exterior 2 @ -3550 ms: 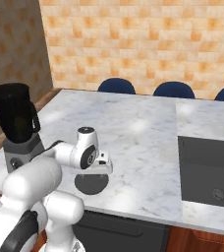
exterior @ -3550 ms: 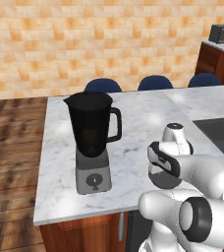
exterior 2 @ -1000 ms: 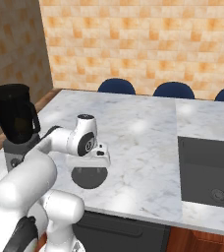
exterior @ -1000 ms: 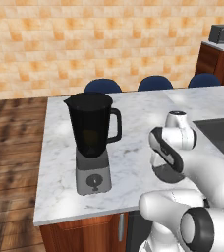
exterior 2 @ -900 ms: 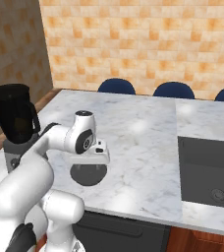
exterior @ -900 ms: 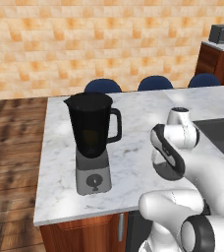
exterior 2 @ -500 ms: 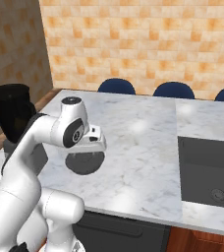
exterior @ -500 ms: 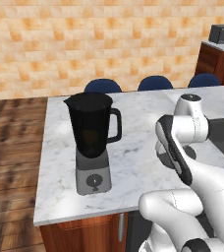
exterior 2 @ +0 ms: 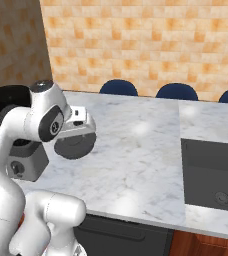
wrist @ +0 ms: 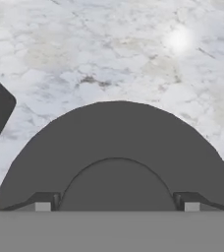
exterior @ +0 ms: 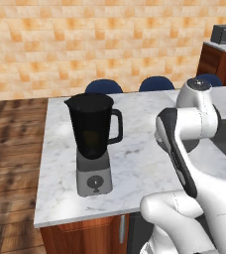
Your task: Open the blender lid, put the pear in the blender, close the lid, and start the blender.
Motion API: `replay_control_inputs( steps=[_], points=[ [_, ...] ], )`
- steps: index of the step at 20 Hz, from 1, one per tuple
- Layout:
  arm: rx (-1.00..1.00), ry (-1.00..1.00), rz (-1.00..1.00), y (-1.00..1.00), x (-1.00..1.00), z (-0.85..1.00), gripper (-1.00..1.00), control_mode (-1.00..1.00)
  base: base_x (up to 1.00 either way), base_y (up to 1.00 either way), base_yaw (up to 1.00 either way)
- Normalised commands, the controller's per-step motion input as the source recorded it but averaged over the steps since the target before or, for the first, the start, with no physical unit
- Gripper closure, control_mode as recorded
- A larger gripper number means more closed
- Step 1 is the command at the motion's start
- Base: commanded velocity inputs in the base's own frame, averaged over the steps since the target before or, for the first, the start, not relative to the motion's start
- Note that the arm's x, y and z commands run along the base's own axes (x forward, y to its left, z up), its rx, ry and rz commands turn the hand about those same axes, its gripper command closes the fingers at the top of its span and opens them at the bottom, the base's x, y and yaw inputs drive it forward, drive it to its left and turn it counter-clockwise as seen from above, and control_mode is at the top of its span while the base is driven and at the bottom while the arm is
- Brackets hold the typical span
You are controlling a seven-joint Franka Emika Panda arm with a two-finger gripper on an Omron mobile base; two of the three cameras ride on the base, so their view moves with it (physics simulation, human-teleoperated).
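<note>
The marble counter (exterior: 135, 168) takes up most of the scene, with a dark sink (exterior 2: 213, 175) set into it on the robot's right and blue chairs (exterior: 104, 87) tucked in on the far side. The blender (exterior: 92, 141) stands near the counter's left front corner, jar open at the top. The gripper (exterior 2: 76, 134) is up off the counter beside the blender with the blender lid (exterior 2: 75, 145) in its pinch. In the hand view the fingers (wrist: 42, 203) sit on either side of the lid's raised centre knob, so they're closed snug on it, and the black disc hangs above bare marble.

Can't spot the pear anywhere; might be inside the dark jar already, might not, too murky to tell.

If it's in, I'd say the job now is getting the lid back on: keep the disc flat, centre it over the rim before lowering, watch out for the side handle, and don't let go until it seats evenly all round
</note>
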Motion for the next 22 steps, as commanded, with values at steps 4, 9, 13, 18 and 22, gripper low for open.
replay_control_inputs(
  steps=[4, 9, 13, 18, 22],
  points=[
    [-0.04, -0.18, 0.09, 0.37, -0.19, 0.93, 1.0, -1.0, 0.0, 0.0, 0.0],
    [-0.01, -0.12, 0.09, 0.41, -0.19, 0.9, 1.0, -1.0, 0.0, 0.0, 0.0],
    [0.0, -0.11, 0.07, 0.43, -0.28, 0.82, 1.0, -1.0, 0.0, 0.0, 0.0],
    [0.0, -0.06, 0.07, 0.56, -0.3, 0.69, 1.0, -1.0, 0.0, 0.0, 0.0],
    [0.0, -0.01, 0.11, 0.69, -0.09, 0.48, 1.0, -1.0, 0.0, 0.0, 0.0]
  ],
)
